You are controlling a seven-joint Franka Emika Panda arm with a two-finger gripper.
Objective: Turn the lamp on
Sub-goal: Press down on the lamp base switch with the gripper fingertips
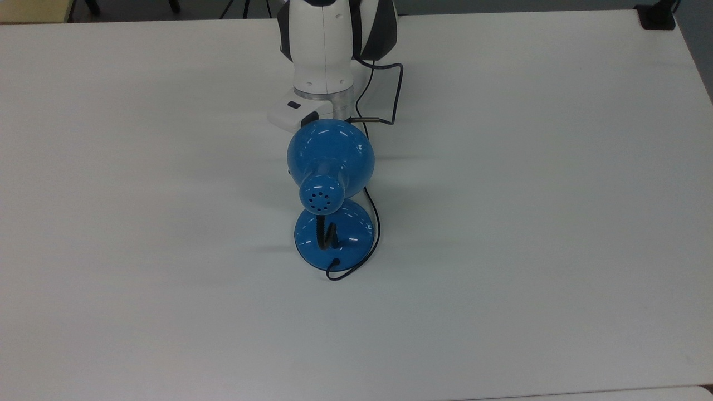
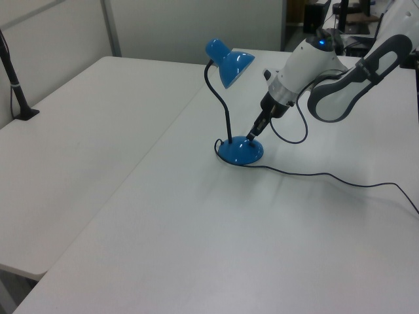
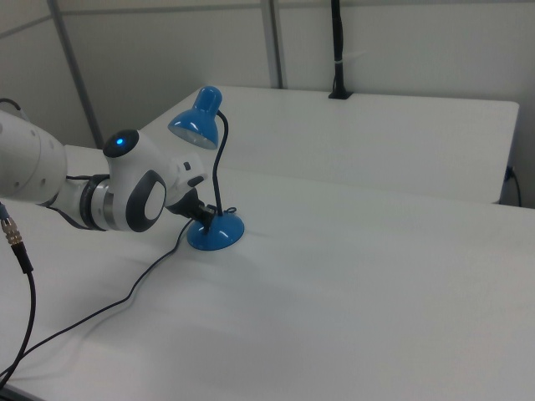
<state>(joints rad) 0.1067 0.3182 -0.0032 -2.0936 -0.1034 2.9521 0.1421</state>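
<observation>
STEP: pressing switch on base – your claw (image 2: 252, 135) tip on round base of small glossy blue dome-shade lamp (image 2: 239, 150), mid white desk (image 2: 196, 229), top view's centre | CLAW: shut, holds nothing | NEXT: press firmly, then lift off; judged | TEXT: none legible

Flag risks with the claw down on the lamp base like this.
1. The claw presses at an angle near the rim of the lamp base; likely it slides or tips the base instead of clicking a switch.
2. The cord trails loose over the table beneath the arm; it could snag on retreat.
3. In the top view the shade hides the contact point.
</observation>
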